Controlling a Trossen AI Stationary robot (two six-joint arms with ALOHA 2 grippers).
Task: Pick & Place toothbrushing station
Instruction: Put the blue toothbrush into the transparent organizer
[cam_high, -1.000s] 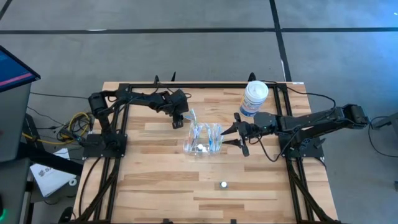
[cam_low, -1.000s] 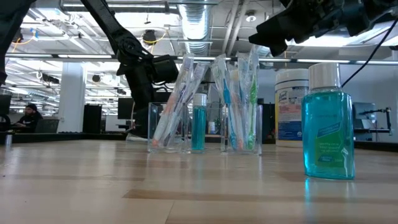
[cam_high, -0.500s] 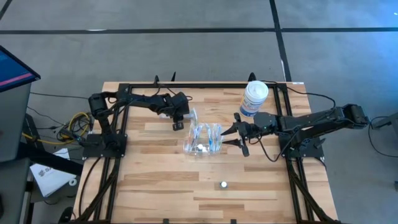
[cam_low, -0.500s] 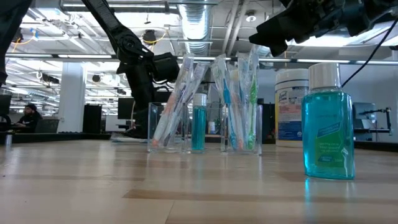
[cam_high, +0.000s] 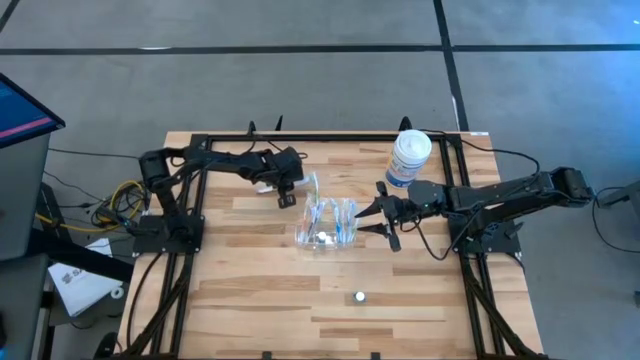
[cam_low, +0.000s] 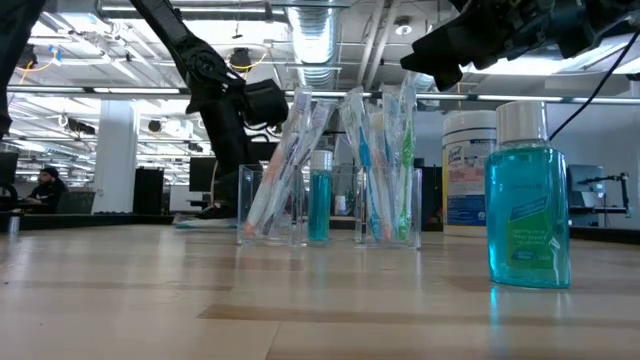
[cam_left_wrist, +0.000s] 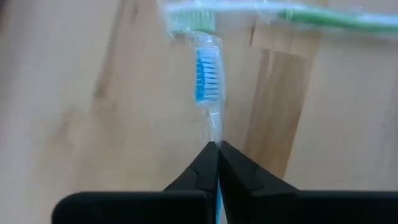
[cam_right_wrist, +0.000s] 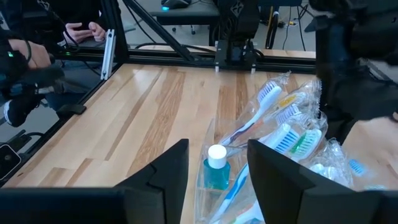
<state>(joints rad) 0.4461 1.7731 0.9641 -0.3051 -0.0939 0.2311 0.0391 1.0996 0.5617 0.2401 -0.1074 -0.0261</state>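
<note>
The left tool (cam_left_wrist: 217, 148) is clamped on a wrapped blue-bristled toothbrush (cam_left_wrist: 206, 74) at eleven o'clock of the clear holder (cam_high: 326, 225) at bench centre — most brushes already stand inside. The right tool (cam_right_wrist: 217, 165) waits at three o'clock, gaping, holding nothing — this brush looks still unplaced.

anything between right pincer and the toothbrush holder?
Nothing. In the high view only bare wooden tabletop separates the open right pincer from the clear plastic holder of wrapped toothbrushes.

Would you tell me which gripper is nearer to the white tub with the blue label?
The right gripper, just in front of the white tub; the left gripper is across the table.
</note>
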